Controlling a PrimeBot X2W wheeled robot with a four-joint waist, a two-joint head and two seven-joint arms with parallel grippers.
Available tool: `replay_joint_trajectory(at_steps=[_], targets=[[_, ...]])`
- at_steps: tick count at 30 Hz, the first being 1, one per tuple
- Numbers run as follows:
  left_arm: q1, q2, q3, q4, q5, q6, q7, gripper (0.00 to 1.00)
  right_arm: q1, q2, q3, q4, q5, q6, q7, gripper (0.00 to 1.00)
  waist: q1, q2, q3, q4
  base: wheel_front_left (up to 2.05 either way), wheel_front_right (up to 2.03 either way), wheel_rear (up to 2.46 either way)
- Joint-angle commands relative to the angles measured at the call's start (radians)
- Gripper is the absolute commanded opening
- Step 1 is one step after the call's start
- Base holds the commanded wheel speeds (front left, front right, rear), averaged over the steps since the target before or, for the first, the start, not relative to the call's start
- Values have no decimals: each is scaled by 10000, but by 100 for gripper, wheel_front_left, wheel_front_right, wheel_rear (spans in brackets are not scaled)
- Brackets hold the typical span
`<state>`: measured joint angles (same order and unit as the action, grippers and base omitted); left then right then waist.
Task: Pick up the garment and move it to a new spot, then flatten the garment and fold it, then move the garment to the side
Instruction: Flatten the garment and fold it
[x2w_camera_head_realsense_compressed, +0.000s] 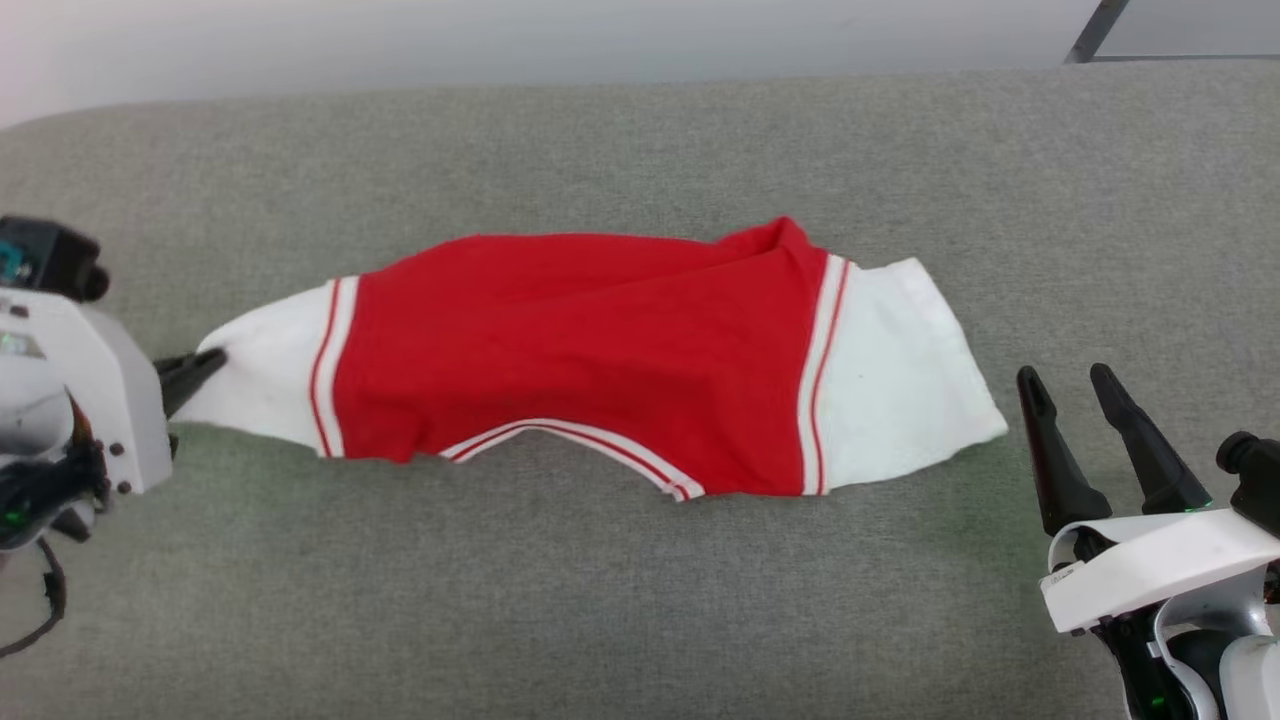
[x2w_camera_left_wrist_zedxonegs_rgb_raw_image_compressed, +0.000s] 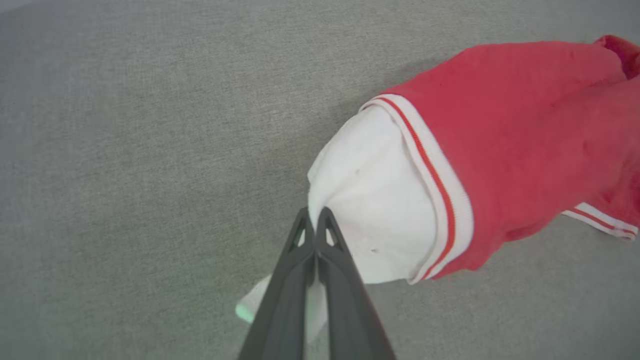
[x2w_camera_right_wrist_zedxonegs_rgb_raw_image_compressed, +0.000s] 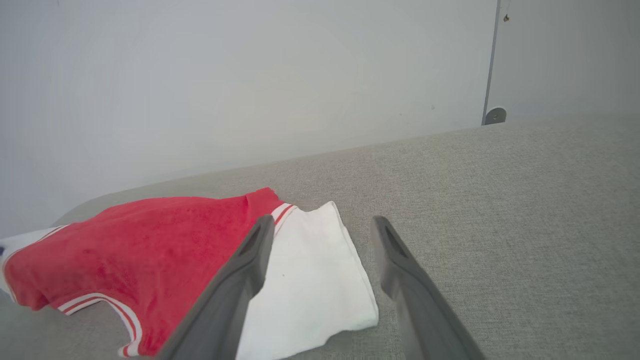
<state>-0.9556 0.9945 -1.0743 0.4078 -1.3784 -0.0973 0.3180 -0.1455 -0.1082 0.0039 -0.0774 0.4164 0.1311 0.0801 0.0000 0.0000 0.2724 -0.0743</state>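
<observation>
The left gripper (x2w_camera_left_wrist_zedxonegs_rgb_raw_image_compressed: 315, 215) is clamped shut on the shirt (x2w_camera_head_realsense_compressed: 580, 350). Its two dark fingers (x2w_camera_left_wrist_zedxonegs_rgb_raw_image_compressed: 285, 300) press together with the outer edge of the left sleeve (x2w_camera_head_realsense_compressed: 265, 385) pinched between them. In the left wrist view a flap of white cloth shows beneath them. This gripper sits at the shirt's left end, pointing right into it, and the sleeve narrows to a point at the grip.

From there the shirt stretches rightward across the middle of the grey surface (x2w_camera_head_realsense_compressed: 600, 600), lying long and low. Its red body is in the centre, with creases running along it and a fold raised at the far right edge. The striped hem (x2w_camera_head_realsense_compressed: 580, 440) curves along the near side. The right sleeve (x2w_camera_head_realsense_compressed: 900, 390) lies flat and spread at the right end.

The right gripper (x2w_camera_head_realsense_compressed: 1068, 378) is released, its two fingers spread wide with nothing between them. It stands just right of the right sleeve's near corner, apart from the cloth, with its fingers pointing away. In the right wrist view the sleeve lies by the left finger, and a pale wall (x2w_camera_right_wrist_zedxonegs_rgb_raw_image_compressed: 250, 75) rises beyond the surface.

There is one shirt with two white sleeves, and there are two grippers with two fingers each.
</observation>
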Motion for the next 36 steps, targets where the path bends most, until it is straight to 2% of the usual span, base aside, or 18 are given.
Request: replay_joint_trajectory(at_steps=[1, 5, 6, 7, 8, 9, 13, 18, 21, 23, 25, 28, 31, 32, 36], targets=[[165, -211, -24, 490, -18, -43, -172, 0, -1, -84, -4, -1, 6, -7, 43, 100, 0, 0, 12, -89, 0, 0, 0], [484, -761, -161, 1554, -175, -166, -314, 0, 60, -394, 274, -44, -192, -7, 314, 100, 0, 0, 22, -194, 0, 0, 0], [535, -876, -177, 1765, -206, -185, -393, 20, 54, -494, 364, -63, -241, -7, 384, 100, 0, 0, 26, -214, 0, 0, 0], [563, -982, -213, 1958, -178, -226, -458, 45, 46, -645, 501, -66, -337, -7, 477, 100, 0, 0, 27, -231, 0, 0, 0], [585, -1076, -250, 2143, -121, -243, -527, 87, 28, -806, 655, -69, -441, -7, 570, 100, 0, 0, 28, -242, 0, 0, 0], [592, -1147, -285, 2315, -36, -260, -629, 100, -4, -968, 824, -70, -523, -7, 670, 100, 0, 0, 24, -251, 0, 0, 0], [459, -1281, -175, 2760, 270, -311, -1594, 100, -212, -1879, 1791, -101, -918, -7, 1188, 100, 0, 0, -38, -235, 0, 0, 0], [855, -1458, 133, 2573, 667, -324, -3784, 100, -561, -3196, 2845, -45, -662, -7, 2292, 100, 0, 0, -248, 116, 0, 0, 0], [1256, -1697, 317, 2104, 987, 33, -5236, 100, -813, -3966, 2973, 127, -366, -7, 3107, 100, 0, 0, -355, 481, 0, 0, 0], [1536, -1801, 555, 1631, 1463, 541, -5729, 100, -1090, -4272, 2931, 307, -24, -7, 3647, 100, 0, 0, -390, 714, 0, 0, 0], [1857, -2048, 1364, 867, 2052, 1176, -5825, 100, -1438, -4612, 2847, 588, 187, -8, 4278, 100, 0, 0, -386, 960, 0, 0, 0], [3210, -2664, 3241, -657, 3737, 2208, -5810, 100, -1989, -4548, 2544, 1135, 745, -8, 5290, 100, 0, 0, -327, 1326, 0, 0, 0], [4612, -3390, 4881, -2069, 5633, 2798, -5822, 100, -2577, -4487, 2241, 1805, 1201, -8, 6380, 100, 0, 0, -194, 1649, 0, 0, 0], [4612, -3390, 4881, -2069, 5633, 2798, -5822, 100, -2577, -4487, 2241, 1805, 1201, -8, 6380, 100, 0, 0, -194, 1649, 0, 0, 0], [6317, -4595, 6350, -3323, 7585, 2730, -5818, 100, -3243, -4524, 2071, 2584, 1420, -8, 7465, 100, 0, 0, -2, 2081, 0, 0, 0]])
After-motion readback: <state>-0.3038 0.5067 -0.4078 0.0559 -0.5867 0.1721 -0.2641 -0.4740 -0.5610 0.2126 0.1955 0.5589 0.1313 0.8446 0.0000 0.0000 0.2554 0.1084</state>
